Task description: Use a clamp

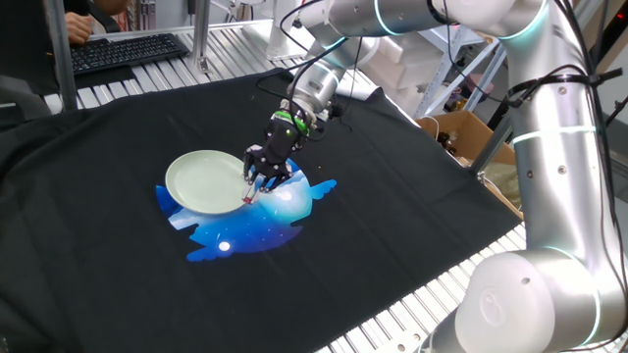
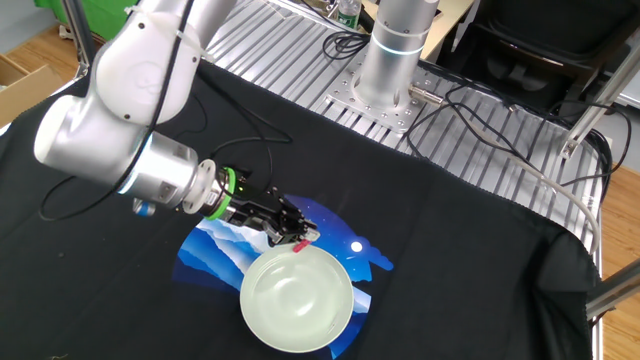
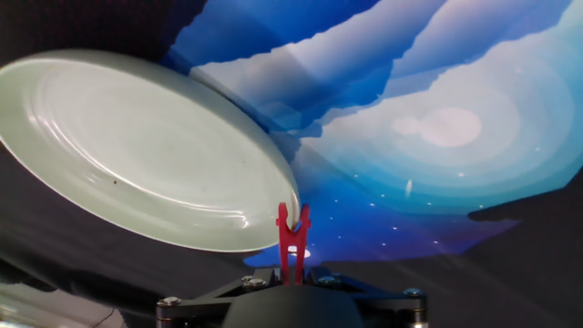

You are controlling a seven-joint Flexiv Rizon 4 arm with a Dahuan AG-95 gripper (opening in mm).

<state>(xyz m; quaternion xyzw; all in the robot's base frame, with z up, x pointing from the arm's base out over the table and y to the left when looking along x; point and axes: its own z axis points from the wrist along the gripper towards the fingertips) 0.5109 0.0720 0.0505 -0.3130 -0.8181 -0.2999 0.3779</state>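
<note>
The nearly closed gripper [image 3: 291, 273] pinches the red clamp [image 3: 292, 239] at the pale green plate's [image 3: 127, 155] four-o'clock rim.

The pale green round plate [image 2: 296, 300] was set on the blue sky-printed mat [image 2: 215, 258], with the tiny red plastic clamp [image 3: 292, 239] positioned at its rim.

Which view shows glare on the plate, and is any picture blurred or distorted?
Hand view: a bright highlight runs along the plate's lower rim near the red clamp; the picture is sharp, but the plate looks stretched. One fixed view: a white printed spot on the blue mat. The other fixed view: even light, soft sheen only.
</note>
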